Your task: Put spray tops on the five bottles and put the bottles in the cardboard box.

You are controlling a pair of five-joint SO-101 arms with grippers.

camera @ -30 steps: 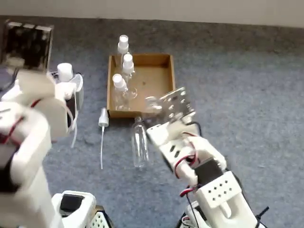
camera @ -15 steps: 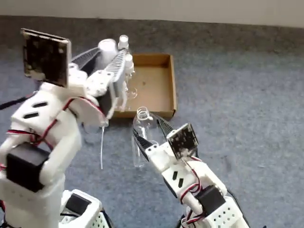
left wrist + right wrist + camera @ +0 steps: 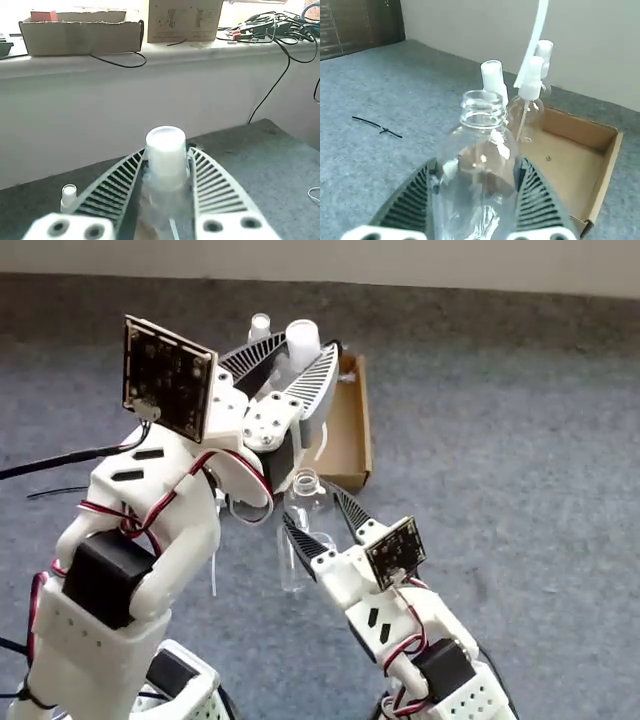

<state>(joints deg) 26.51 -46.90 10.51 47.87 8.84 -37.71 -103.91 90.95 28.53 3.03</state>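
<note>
Left gripper (image 3: 305,348) has swung right, pinching white cylindrical top (image 3: 166,150); right gripper (image 3: 311,505) jaws clamp clear glossy bottle (image 3: 480,155), upright between them.

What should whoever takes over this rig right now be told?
Left hand: shut on a white spray top with a dangling tube, raised over the brown cardboard box.
Right hand: shut on a clear, open-necked plastic bottle, upright in front of the box.
Done: three clear bottles wear white tops, in or beside the box.
To do: top the held bottle, box it, finish the rest.
</note>
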